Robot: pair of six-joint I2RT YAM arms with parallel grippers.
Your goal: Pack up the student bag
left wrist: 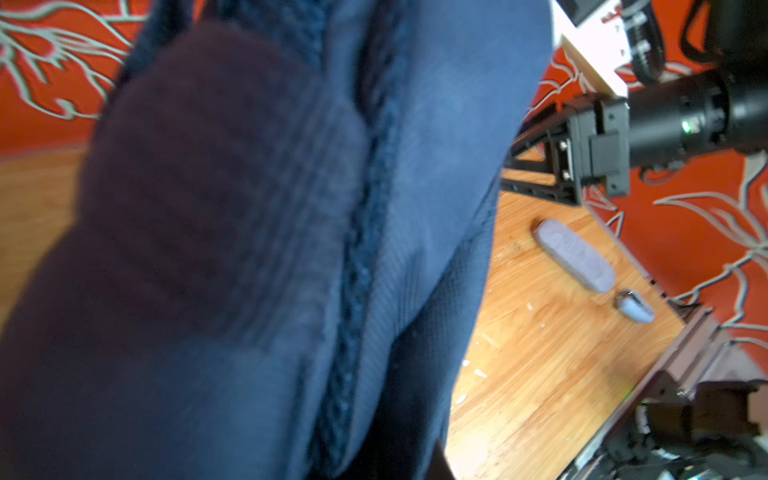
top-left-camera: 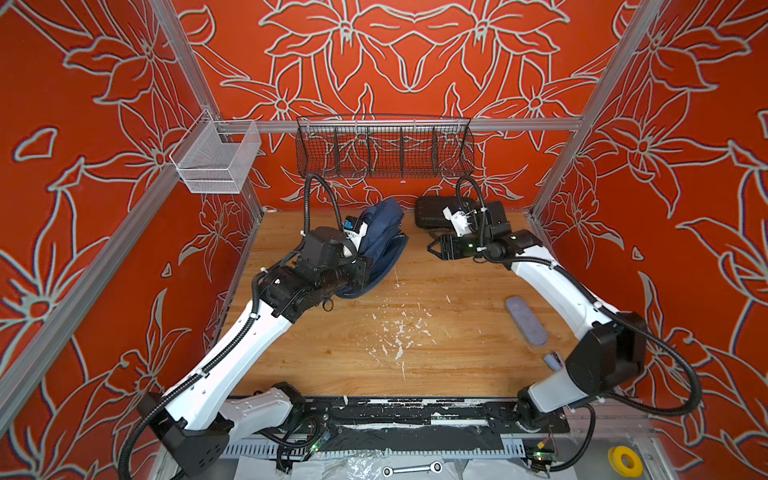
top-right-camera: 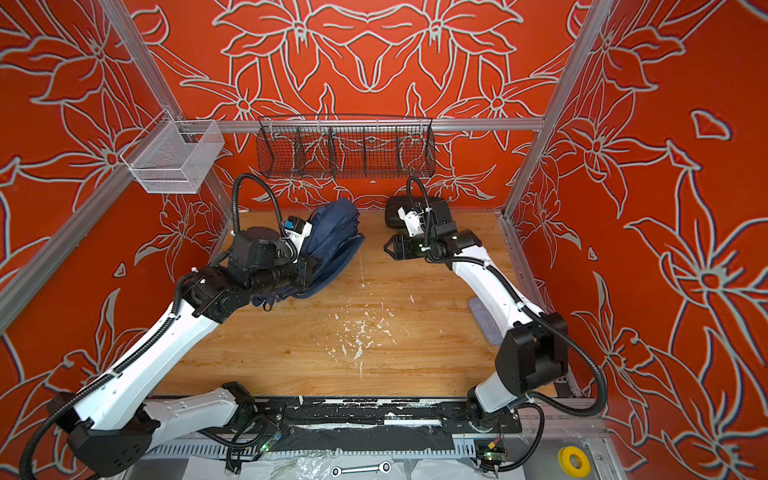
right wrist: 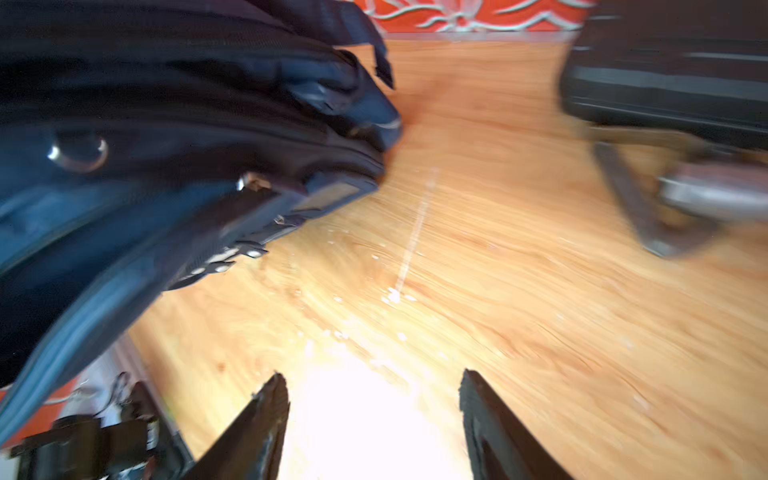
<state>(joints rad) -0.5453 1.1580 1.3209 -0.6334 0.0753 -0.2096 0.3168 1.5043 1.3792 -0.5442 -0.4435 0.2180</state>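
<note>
The left claw (top-left-camera: 360, 268) is pressed into the student bag (top-left-camera: 382, 232). Its fingertips are hidden by fabric; it is found closed and is judged to be gripping the bag's near edge. The bag is stood on its edge on the worktop (top-left-camera: 374, 353), directly ahead of that claw, and in the left wrist view it (left wrist: 249, 249) fills most of the frame. The right claw (top-left-camera: 434, 248) hangs low over bare worktop with its jaws well apart and nothing between them, as the right wrist view (right wrist: 370, 378) confirms. The bag lies just across a gap ahead of it. A black hard case (top-left-camera: 432, 212) lies close beside the right claw, on its far side. A grey oblong pouch (top-left-camera: 526, 320) and a small pale object (top-left-camera: 552, 359) lie well behind the right claw, beside its arm. The step in hand is judged to be readying the bag for loading. A firm hold is required at the left claw, with the bag's opening turned toward the right claw. The pouch should be taken across its narrow width. No brand, label or writing can be read; both wrist views are blurred.
</note>
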